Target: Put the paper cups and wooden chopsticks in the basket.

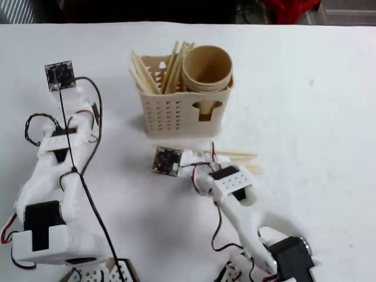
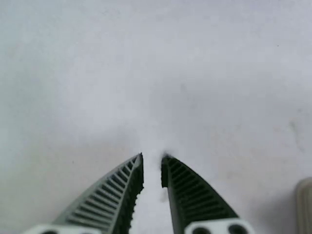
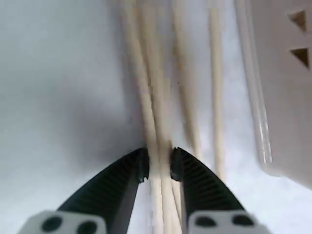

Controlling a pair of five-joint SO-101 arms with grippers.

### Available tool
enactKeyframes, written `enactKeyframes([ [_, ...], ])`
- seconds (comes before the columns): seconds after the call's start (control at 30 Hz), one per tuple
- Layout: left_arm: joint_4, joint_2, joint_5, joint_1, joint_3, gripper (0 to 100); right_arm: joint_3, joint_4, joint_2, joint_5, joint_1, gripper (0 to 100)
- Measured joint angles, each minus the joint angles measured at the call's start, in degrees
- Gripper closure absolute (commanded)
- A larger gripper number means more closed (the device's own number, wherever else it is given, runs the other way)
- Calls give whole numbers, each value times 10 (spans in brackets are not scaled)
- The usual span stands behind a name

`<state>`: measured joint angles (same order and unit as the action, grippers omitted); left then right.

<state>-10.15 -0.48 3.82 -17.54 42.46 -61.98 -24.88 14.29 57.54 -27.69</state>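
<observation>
basket point(image 3: 287, 92) cropped by edge, chopsticks point(image 3: 147, 97) blurred

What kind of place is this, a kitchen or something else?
Most likely a robotics lab bench, not a kitchen: the left arm and right arm with exposed wires stand on a plain white table, with a basket of paper cups and chopsticks to practise on.

Likely a robotics lab or hobby test bench. Plain white tabletop point(image 1: 317, 100) all round the basket point(image 1: 176, 111). On the near side of the basket: two white printed arms point(image 1: 53, 176), loose black and red wires point(image 1: 88, 200), bare camera board point(image 1: 167, 161). Beyond the basket, past the table edge: dark room, red clutter point(image 1: 291, 8).
</observation>
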Motion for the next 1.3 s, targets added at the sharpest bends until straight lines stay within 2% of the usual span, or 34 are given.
enactKeyframes([
  [0.53, 0, 0, 0, 0, 0, 914, 13, -38, 12, -1, 0, 981],
  [0.73, 0, 0, 0, 0, 0, 914, -4, -113, 124, -1, -1, 982],
  [0.9, 0, 0, 0, 0, 0, 914, -54, -127, 243, -2, -11, 983],
  [1.1, 0, 0, 0, 0, 0, 914, -59, -161, 359, -75, -15, 983],
  [1.3, 0, 0, 0, 0, 0, 914, 21, -220, 449, -174, -26, 983],
])
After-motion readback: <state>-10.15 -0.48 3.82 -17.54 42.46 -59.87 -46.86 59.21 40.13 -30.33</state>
